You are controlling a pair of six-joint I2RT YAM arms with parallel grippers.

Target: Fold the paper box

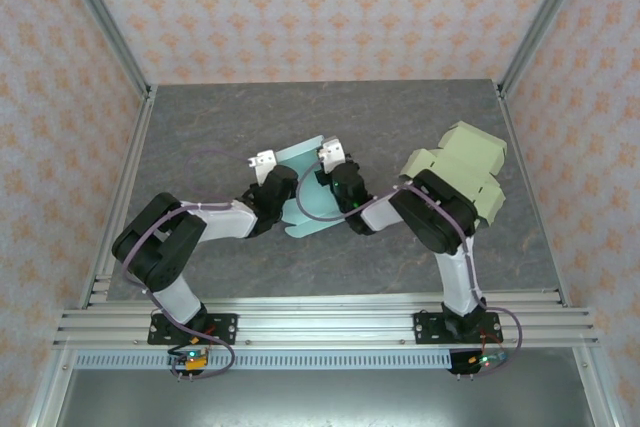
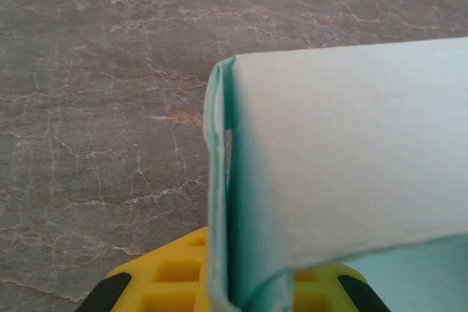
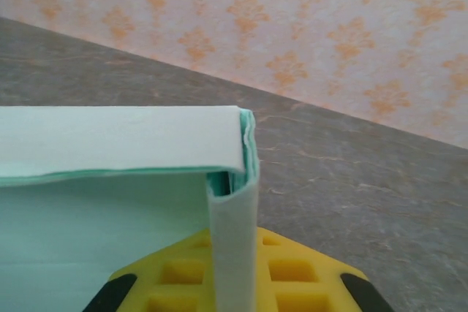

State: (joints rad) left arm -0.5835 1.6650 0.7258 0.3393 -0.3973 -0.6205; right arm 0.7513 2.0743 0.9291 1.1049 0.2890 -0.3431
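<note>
The light teal paper box [image 1: 305, 202] lies part-folded near the middle of the grey marbled table top [image 1: 200, 127], between my two wrists. From my left wrist camera, one panel bends over to the right, and its doubled edge [image 2: 219, 180] stands upright and runs down into my yellow finger moulding [image 2: 175, 275]. My left claw [image 1: 264, 161] is closed narrow on that edge at the sheet's far left corner. My right claw [image 1: 331, 154] sits at the sheet's far right corner. There a narrow upright flap [image 3: 232, 246] stands before the fingers under a folded-over top panel, but I cannot tell whether the jaws pinch it. A pale yellow-green paper box, opened out, rests by my right arm, well apart from the teal sheet.
</note>
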